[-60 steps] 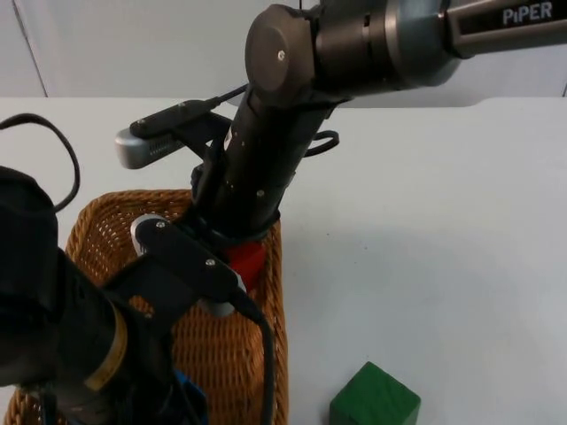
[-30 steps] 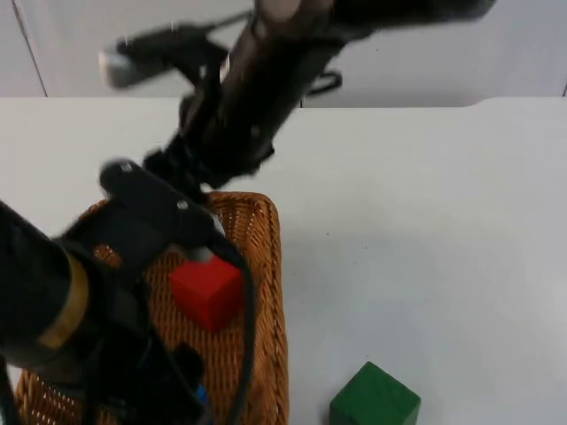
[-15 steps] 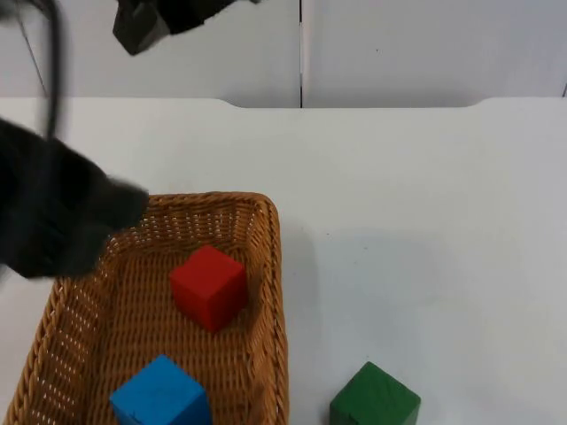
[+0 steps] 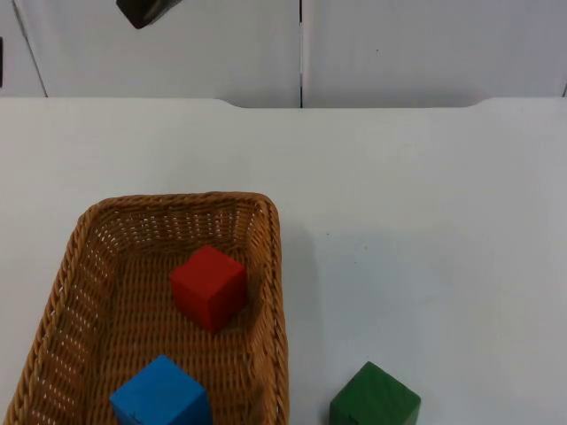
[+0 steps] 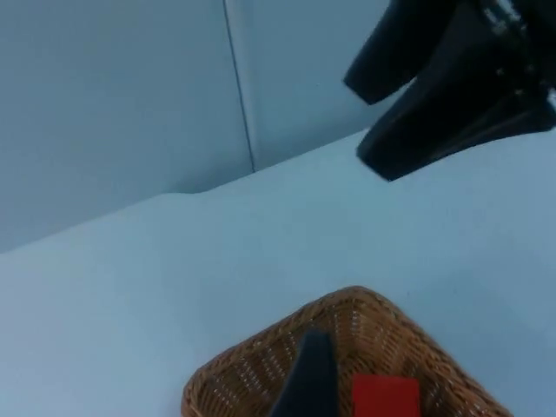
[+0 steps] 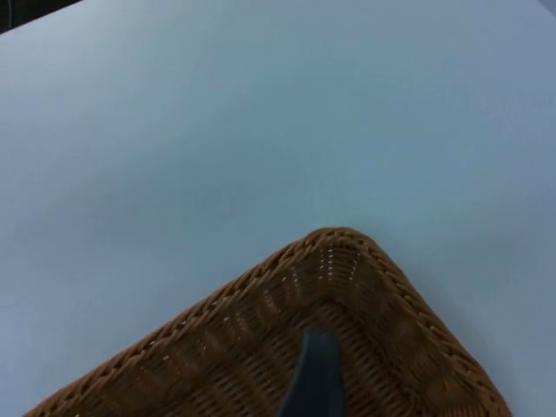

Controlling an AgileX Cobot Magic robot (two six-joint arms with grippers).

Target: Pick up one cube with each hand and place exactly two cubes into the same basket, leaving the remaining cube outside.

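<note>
A wicker basket stands at the front left of the table. Inside it lie a red cube and, nearer the front edge, a blue cube. Outside, on the table to the basket's right, sits a green cube. The left wrist view looks from high up onto the basket and the red cube. In it my right gripper hangs in the air beyond the basket, open and holding nothing. My left gripper is raised above the basket. The right wrist view takes in one basket corner.
A dark piece of the right arm pokes in at the top view's upper edge. The white table runs bare to the right of the basket and behind it, up to the grey partition wall.
Both arms have lifted away from over the basket and almost left the top view. The red cube was let go and now rests in the basket; the blue cube lies uncovered there.
</note>
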